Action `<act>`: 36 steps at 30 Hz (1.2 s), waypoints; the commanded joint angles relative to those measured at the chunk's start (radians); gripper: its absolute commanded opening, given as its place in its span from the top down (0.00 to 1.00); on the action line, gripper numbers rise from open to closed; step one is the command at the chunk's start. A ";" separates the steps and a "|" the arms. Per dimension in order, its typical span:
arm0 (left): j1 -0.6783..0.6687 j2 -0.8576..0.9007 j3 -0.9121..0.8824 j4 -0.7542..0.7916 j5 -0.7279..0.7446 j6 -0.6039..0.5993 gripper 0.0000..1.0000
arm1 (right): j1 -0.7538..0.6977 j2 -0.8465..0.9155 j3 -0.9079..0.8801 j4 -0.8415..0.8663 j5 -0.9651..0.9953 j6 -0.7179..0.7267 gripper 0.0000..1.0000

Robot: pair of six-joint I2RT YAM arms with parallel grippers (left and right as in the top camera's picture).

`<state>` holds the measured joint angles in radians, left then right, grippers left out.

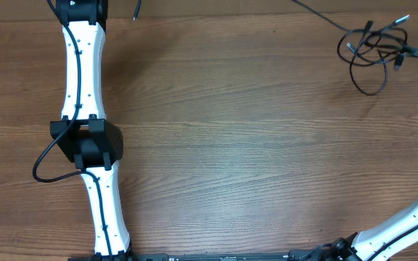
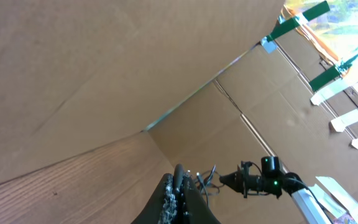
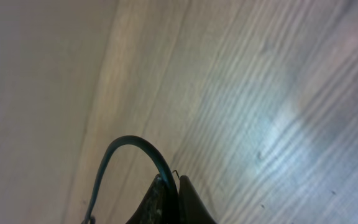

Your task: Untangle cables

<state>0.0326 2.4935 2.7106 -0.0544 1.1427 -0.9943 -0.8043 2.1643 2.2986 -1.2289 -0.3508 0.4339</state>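
Left end effector (image 2: 180, 198) and right end effector (image 3: 168, 200) are both pinched together, the right one holding the cables, and both are cut off in the overhead view. The cables (image 1: 378, 45) hang as a loose black tangle of thin loops near the counter's (image 1: 231, 145) far right corner. One strand runs off the top edge, and the plug ends are barely discernible.

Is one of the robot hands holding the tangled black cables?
Yes, the right hand holds the cables in a loose bundle above the wooden table.
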 commanded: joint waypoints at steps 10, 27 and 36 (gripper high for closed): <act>-0.013 -0.005 0.023 0.005 -0.055 0.015 0.96 | 0.140 -0.046 0.026 -0.031 0.036 -0.069 0.96; -0.034 -0.005 0.023 0.005 -0.054 0.016 0.96 | 0.336 -0.045 0.026 -0.067 0.036 -0.103 0.96; -0.034 -0.005 0.023 0.006 -0.053 0.019 0.01 | 0.456 -0.045 0.026 -0.058 0.036 -0.102 0.96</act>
<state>0.0013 2.4935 2.7106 -0.0536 1.0950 -0.9913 -0.3584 2.1643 2.2986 -1.2934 -0.3233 0.3393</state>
